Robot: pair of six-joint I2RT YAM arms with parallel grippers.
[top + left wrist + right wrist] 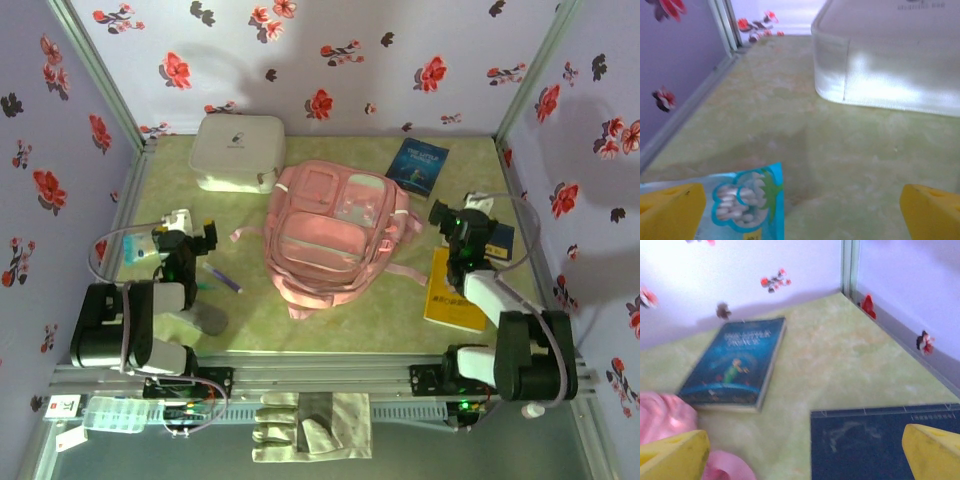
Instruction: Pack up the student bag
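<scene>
The student bag (335, 235) is a pink backpack lying flat at the table's middle, front pockets up, zips closed as far as I can see. My left gripper (186, 238) stands open to the bag's left, over a blue packet of cotton swabs (747, 202), nothing between its yellow fingers (675, 205). My right gripper (455, 222) stands open to the bag's right, above a dark navy book (875, 440). In the right wrist view a corner of the bag (662, 412) and a pink strap (727, 467) lie at lower left. Both grippers (802, 212) (805, 452) hold nothing.
A white-grey zip case (237, 150) sits at the back left, large in the left wrist view (890, 65). A blue picture book (418, 165) lies back right, a yellow book (455, 290) front right, a purple pen (222, 278) left of the bag. Flowered walls close three sides.
</scene>
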